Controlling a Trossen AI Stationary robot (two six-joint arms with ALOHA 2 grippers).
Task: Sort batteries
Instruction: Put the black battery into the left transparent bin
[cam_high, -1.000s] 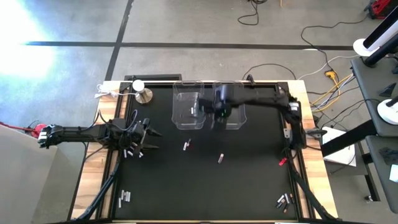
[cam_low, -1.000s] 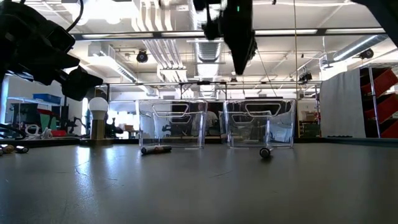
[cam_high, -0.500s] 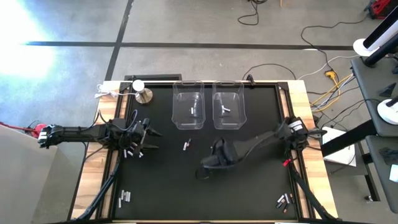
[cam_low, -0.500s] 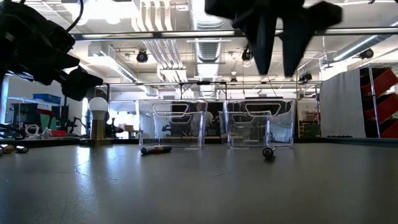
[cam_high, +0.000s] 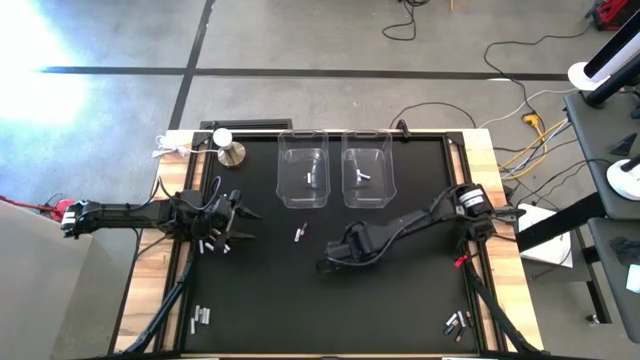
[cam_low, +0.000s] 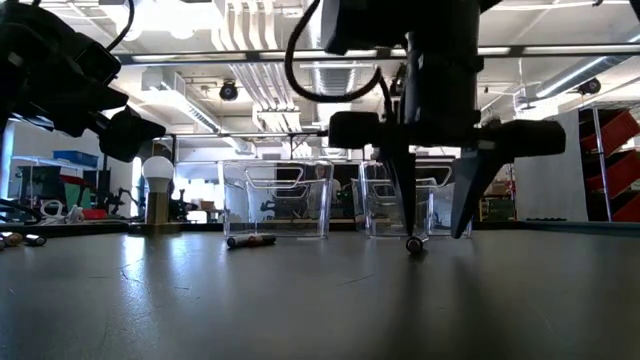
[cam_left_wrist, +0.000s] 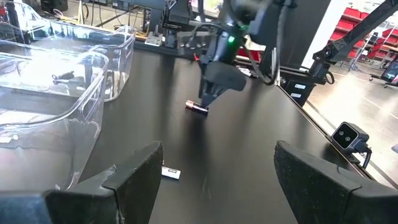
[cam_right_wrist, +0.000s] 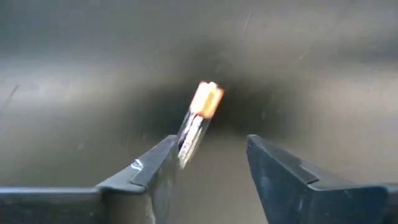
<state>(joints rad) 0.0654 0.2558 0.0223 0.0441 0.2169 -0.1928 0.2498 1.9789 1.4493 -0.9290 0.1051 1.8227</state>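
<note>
Right end effector (cam_low: 432, 236) hangs spread, tips low to the counter (cam_high: 400, 300), its left finger beside a lone battery (cam_right_wrist: 198, 122) whose long axis points away, the left arm well apart.

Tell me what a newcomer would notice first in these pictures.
First, the right end effector at the middle of the black table, its fingers apart and straddling one battery lying on the mat. Next, the two clear bins side by side at the far edge, each with a cell or two inside. The left end effector waits open at the left edge beside a small cluster of cells.
</note>
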